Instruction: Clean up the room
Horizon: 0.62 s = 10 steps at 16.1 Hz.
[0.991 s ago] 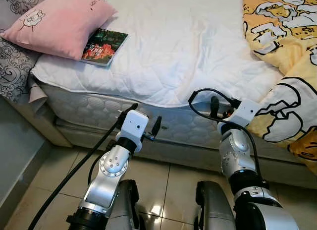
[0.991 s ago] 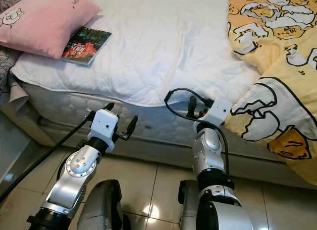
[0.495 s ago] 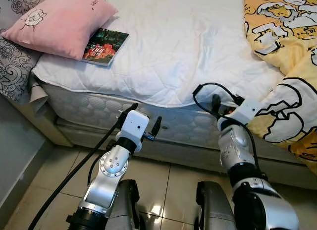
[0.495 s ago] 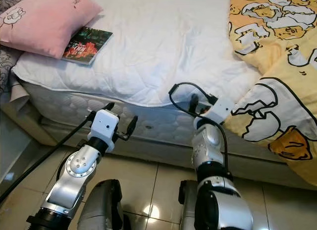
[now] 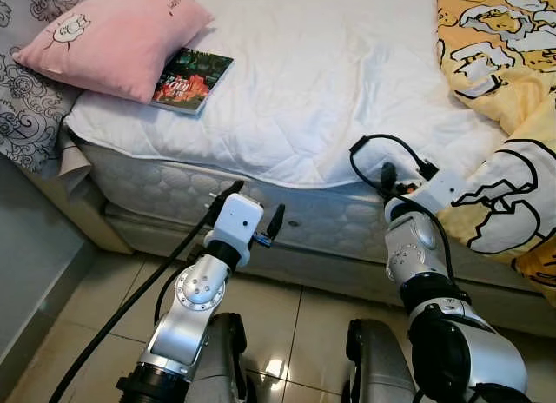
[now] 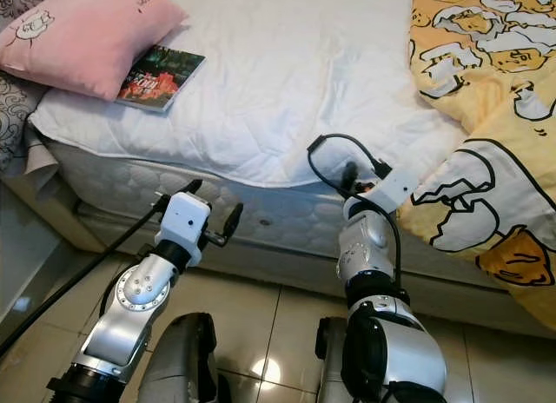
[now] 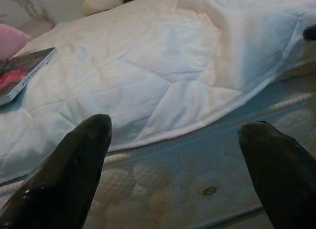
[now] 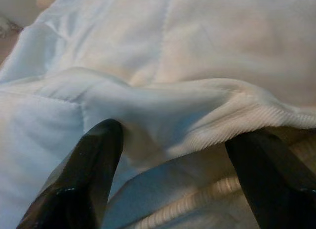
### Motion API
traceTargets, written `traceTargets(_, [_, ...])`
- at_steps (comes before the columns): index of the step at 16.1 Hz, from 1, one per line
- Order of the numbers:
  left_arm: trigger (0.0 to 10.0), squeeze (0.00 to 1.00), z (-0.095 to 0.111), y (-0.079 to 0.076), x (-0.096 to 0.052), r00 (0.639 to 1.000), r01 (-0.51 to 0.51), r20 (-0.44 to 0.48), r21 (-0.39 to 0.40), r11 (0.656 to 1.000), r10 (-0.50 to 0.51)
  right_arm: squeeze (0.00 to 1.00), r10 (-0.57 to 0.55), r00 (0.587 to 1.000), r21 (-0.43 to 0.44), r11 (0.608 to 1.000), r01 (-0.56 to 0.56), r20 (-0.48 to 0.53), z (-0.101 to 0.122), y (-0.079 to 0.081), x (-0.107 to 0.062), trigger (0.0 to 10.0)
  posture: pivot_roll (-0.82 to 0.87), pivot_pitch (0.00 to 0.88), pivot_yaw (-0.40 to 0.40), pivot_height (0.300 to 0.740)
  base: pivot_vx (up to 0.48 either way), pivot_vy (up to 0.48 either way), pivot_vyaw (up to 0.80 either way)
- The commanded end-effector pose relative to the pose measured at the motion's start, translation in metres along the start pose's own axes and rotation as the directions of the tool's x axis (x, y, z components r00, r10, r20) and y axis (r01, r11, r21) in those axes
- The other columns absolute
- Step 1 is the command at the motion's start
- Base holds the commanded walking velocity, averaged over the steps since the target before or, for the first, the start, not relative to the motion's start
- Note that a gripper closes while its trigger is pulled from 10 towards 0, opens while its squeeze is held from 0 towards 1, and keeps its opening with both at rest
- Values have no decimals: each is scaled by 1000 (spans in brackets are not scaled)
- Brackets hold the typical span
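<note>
A bed carries a white quilted sheet point(image 5: 321, 82) whose hem hangs over the mattress side point(image 5: 156, 190). A colourful book point(image 5: 193, 80) lies on the sheet, tucked against a pink pillow point(image 5: 113, 38). A yellow cartoon duvet point(image 5: 504, 56) covers the bed's right part and drapes over its edge. My left gripper point(image 5: 256, 208) is open, level with the mattress side, nothing between its fingers point(image 7: 74, 165). My right gripper point(image 8: 177, 135) is open at the sheet's hanging hem point(image 8: 197, 105), close beside the duvet.
Grey patterned fabric point(image 5: 26, 108) hangs at the bed's left corner. Glossy beige floor tiles point(image 5: 87, 307) run along the bed, and a black cable point(image 5: 122, 312) trails from my left arm across them. My legs point(image 5: 373, 360) stand close to the bed frame.
My right gripper has moved in to the sheet's hem. The view has shifted slightly. The left arm holds its place.
</note>
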<state>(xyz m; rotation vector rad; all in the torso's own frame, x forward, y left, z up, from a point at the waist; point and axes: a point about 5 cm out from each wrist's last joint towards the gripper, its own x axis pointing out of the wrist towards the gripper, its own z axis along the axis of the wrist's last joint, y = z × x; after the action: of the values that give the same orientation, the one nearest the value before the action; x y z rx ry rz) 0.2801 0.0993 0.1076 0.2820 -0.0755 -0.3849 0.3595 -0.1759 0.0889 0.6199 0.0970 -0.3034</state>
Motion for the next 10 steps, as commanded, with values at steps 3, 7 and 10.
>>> traceTargets(3, [10000,0,3,1,2,1000,6,13,25,1000,-7,16,-25,999,70,997,28,-35,-4,0,1,0,14,60,58,595,0,0,0])
traceTargets(7, [10000,0,3,1,3,1000,8,16,30,1000,-8,16,-42,997,102,994,49,-64,-8,-5,0,0,12,62,59,595,0,0,0])
traceTargets(10, [10000,0,4,1,4,1000,11,21,32,999,-12,16,-42,996,114,992,51,-81,-11,-7,0,0,11,63,61,595,0,0,0])
